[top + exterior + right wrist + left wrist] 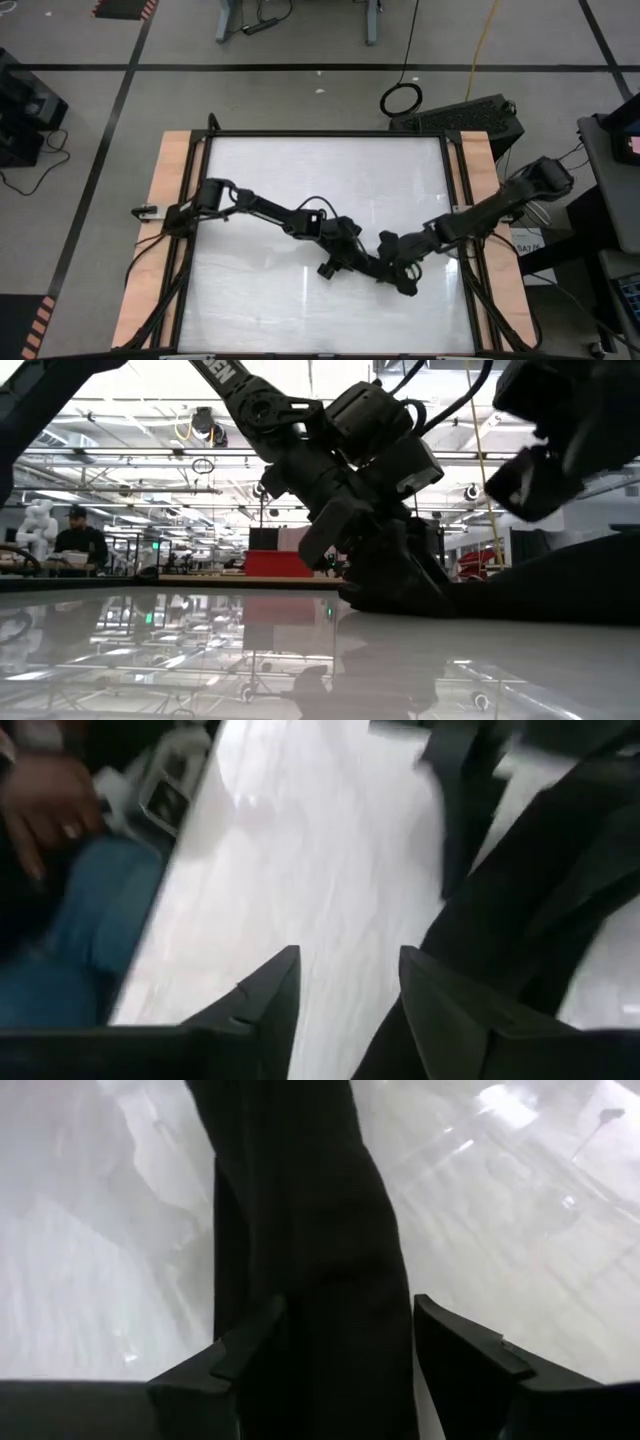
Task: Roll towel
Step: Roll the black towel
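The black towel (pixel 320 1230) lies on the white tabletop (pixel 300 170) as a long, bunched strip; in the low view it is a low dark heap (pixel 520 585). My left gripper (pixel 350 258) is low over the table's near middle, and the towel fills the gap between its fingers (pixel 340 1370). My right gripper (pixel 398 268) is close beside it and open (pixel 345 990), with bare table showing between its fingers. The towel (pixel 530 890) lies beside one of its fingers. The white tag does not show. My left gripper has the towel's strip between its two fingers (pixel 250 1350), which stand on either side of the bunched cloth (pixel 330 1310). The fingers come from above, slanting down, and the strip runs away from the gripper. The towel lies on the table (pixel 400 595).
Wooden rails (pixel 170 230) run along the table's left and right edges. A person's hand (pixel 40 810) and blue-clad legs (pixel 70 920) show beyond the table's edge in the right wrist view. Another person (pixel 78 540) sits far off in the room.
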